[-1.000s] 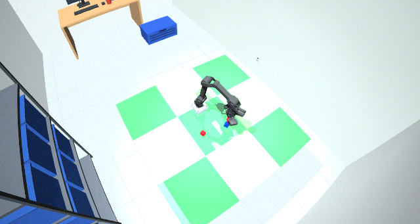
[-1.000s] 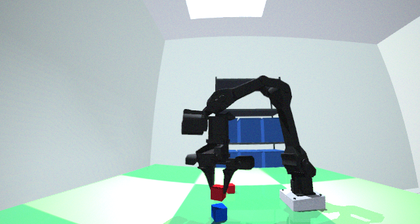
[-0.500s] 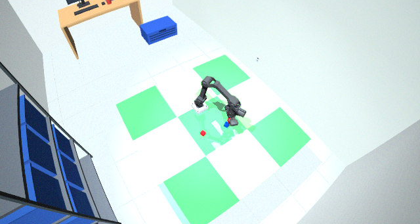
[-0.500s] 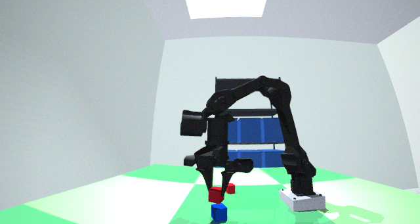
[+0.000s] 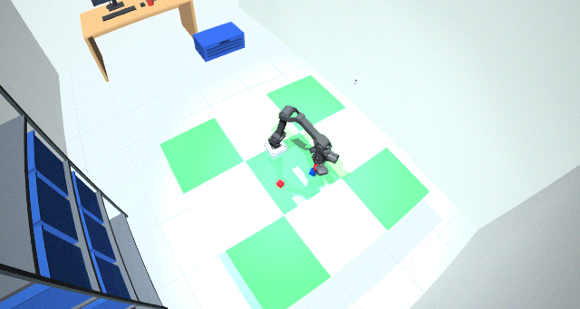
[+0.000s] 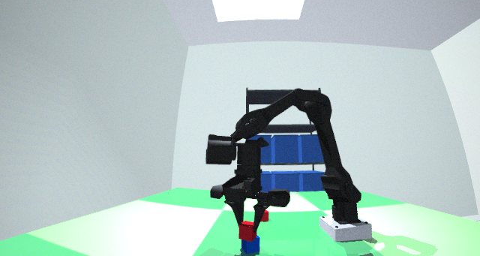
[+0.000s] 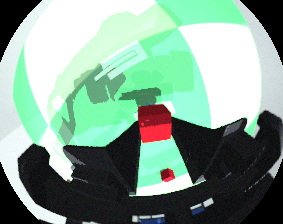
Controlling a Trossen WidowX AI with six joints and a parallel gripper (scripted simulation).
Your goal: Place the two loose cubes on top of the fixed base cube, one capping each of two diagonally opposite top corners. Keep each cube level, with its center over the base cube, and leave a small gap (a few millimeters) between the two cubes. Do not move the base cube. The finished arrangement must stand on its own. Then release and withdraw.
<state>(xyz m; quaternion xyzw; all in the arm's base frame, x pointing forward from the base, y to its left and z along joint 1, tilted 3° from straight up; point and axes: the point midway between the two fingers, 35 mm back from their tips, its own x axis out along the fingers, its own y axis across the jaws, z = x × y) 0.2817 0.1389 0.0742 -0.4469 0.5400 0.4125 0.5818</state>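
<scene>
Black parallel-jaw gripper (image 6: 248, 222) is pinching a small glossy red cube (image 6: 247, 230), held vertically so the cube stays level over the fixed blue base cube (image 6: 250, 245). Red cube sits offset toward one top corner of the base (contact or thin gap, can't tell). Both are on the central green floor tile (image 5: 265, 173), near its right corner. Second small red cube (image 5: 280, 183) lies loose mid-tile, well apart.
</scene>
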